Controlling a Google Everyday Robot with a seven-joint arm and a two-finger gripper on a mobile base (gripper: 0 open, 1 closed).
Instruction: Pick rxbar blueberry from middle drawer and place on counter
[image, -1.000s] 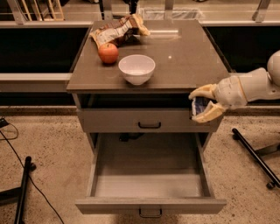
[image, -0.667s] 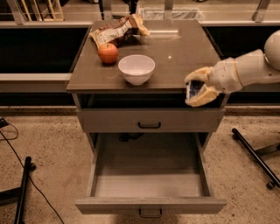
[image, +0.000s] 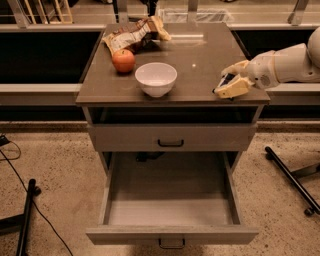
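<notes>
On the floor at far left lie a thin black cable (image: 11, 161) and a black stand leg (image: 27, 216). Up on the counter (image: 200, 52), the flat brown-grey top of the grey cabinet, a crumpled brown-and-white snack bag (image: 131, 37) lies at the back left. A red apple (image: 123, 60) sits just in front of it, and a white bowl (image: 156, 78) stands upright to the apple's right, near the front edge.

Below the counter, the upper drawer front (image: 171, 137) with its dark handle is closed. Under that, the middle drawer (image: 172, 234) is pulled far out, showing its pale floor.

Further right, the rxbar blueberry (image: 224, 80) is over the counter's front right corner, well apart from the bowl. It shows as a dark strip sandwiched between the cream fingers (image: 234, 91) of the gripper (image: 230, 82). One finger lies above it and one below, both closed against the wrapper so that the bar is pinched. It juts out a little towards the left past the fingertips. The lower finger is low over the surface, but I cannot tell whether it or the bar touches the counter. The white arm (image: 290, 62) reaches in from the right edge, level with the counter top. On the floor below it stand black legs (image: 292, 177) of another stand.
</notes>
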